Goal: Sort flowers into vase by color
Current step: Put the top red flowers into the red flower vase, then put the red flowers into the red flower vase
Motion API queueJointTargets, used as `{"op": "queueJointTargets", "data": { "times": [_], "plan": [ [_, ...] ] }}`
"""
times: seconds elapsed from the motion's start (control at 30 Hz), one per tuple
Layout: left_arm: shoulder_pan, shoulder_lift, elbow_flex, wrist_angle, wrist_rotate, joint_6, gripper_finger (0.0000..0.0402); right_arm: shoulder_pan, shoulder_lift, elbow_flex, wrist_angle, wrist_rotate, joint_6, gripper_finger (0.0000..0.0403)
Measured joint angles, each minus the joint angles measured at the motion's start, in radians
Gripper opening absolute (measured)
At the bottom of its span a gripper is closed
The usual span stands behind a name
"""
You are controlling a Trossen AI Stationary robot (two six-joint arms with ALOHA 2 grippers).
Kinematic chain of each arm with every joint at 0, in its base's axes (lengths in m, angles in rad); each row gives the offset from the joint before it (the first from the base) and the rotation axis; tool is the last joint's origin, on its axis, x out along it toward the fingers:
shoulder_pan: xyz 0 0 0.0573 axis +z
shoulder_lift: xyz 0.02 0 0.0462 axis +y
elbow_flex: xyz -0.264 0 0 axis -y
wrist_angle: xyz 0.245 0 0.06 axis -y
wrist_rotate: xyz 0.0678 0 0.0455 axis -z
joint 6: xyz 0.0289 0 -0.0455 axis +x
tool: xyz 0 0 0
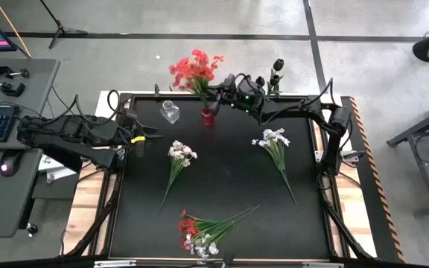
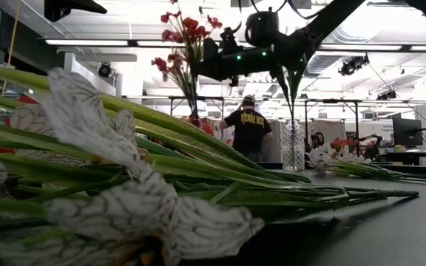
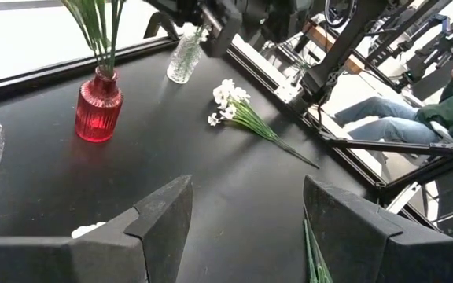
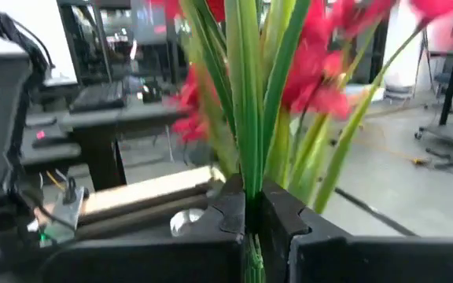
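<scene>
A spray of red flowers (image 1: 194, 71) stands upright with its green stems (image 3: 99, 27) in the red vase (image 1: 208, 117) at the far middle of the table. My right gripper (image 1: 216, 95) is shut on those stems above the vase. Two white sprays (image 1: 181, 152) (image 1: 272, 138) lie flat on the black table top. A mixed red and white bunch (image 1: 199, 231) lies near the front edge. My left gripper (image 1: 141, 138) waits open at the table's left edge, with nothing between its fingers (image 3: 160, 212). My right gripper pinches the bundled green stems (image 4: 250, 177) of the red flowers between its two fingers, below the blossoms and above the vase. The fingers come in level from the table's right side and lie across the stems. The spray stands upright, its lower end inside the red vase (image 3: 98, 110).
A clear glass vase (image 1: 170, 112) stands left of the red one. Another clear vase (image 1: 274, 85), with a dark blossom, stands at the far edge behind my right arm. A person (image 2: 248, 129) stands in the room beyond. Bare table top lies between the white sprays.
</scene>
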Motion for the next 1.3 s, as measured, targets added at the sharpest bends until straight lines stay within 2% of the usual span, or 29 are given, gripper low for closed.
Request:
{"op": "queueJointTargets", "data": {
  "times": [0.4, 0.5, 0.77, 0.9, 1.07, 1.23, 1.3],
  "plan": [
    [0.0, 0.0, 0.0, 0.0, 0.003, -0.001, 0.0232, 0.001, -0.003, 0.0, -0.124, 0.022, -0.014, 0.0008],
    [0.0, 0.0, 0.0, 0.0, 0.003, 0.0, 0.0232, 0.001, -0.021, 0.0, -0.175, 0.022, 0.002, 0.004],
    [0.0, 0.0, 0.0, -0.001, 0.005, 0.0, 0.0232, 0.001, -0.1, 0.0, -0.372, 0.022, 0.004, 0.0176],
    [0.0, 0.0, 0.0, 0.0, 0.005, 0.001, 0.0232, 0.001, -0.148, 0.0, -0.496, 0.022, -0.005, 0.0225],
    [0.0, 0.0, 0.0, -0.001, 0.005, 0.001, 0.0232, 0.001, -0.215, 0.0, -0.684, 0.021, -0.044, 0.0253],
    [0.0, 0.0, 0.0, -0.002, 0.005, 0.002, 0.0232, 0.001, -0.292, 0.0, -0.937, 0.015, -0.04, 0.0256],
    [0.0, 0.0, 0.0, -0.002, 0.005, 0.018, 0.0232, 0.001, -0.323, 0.0, -1.052, -0.02, -0.036, 0.0256]
  ]
}}
